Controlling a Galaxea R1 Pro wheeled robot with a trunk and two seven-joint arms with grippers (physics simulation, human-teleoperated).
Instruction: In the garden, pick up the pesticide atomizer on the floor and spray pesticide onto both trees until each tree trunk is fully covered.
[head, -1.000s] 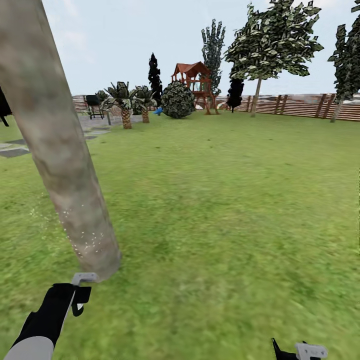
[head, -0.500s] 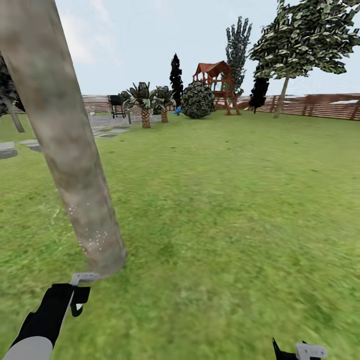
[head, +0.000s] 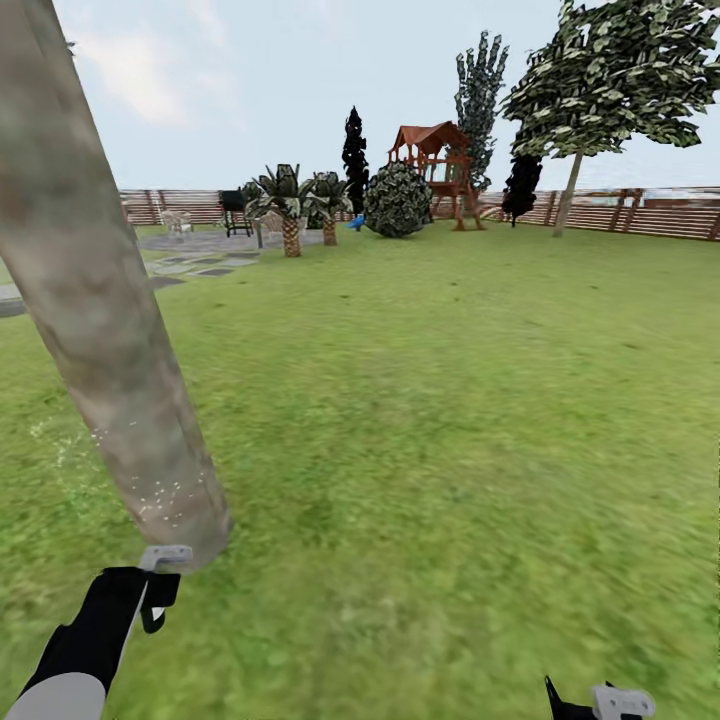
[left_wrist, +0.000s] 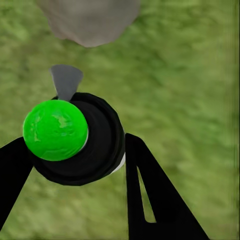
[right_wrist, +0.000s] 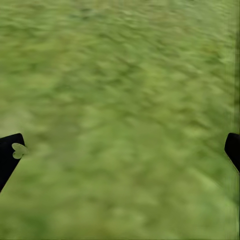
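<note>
The left gripper (left_wrist: 75, 165) pinches the pesticide atomizer (left_wrist: 75, 140), its grey nozzle (head: 167, 555) just beside the foot of the tree trunk (head: 110, 340). White pesticide (head: 165, 495) specks dot the bark low down. The right gripper (right_wrist: 120, 155) hangs spread wide over the floor (head: 450, 430).
</note>
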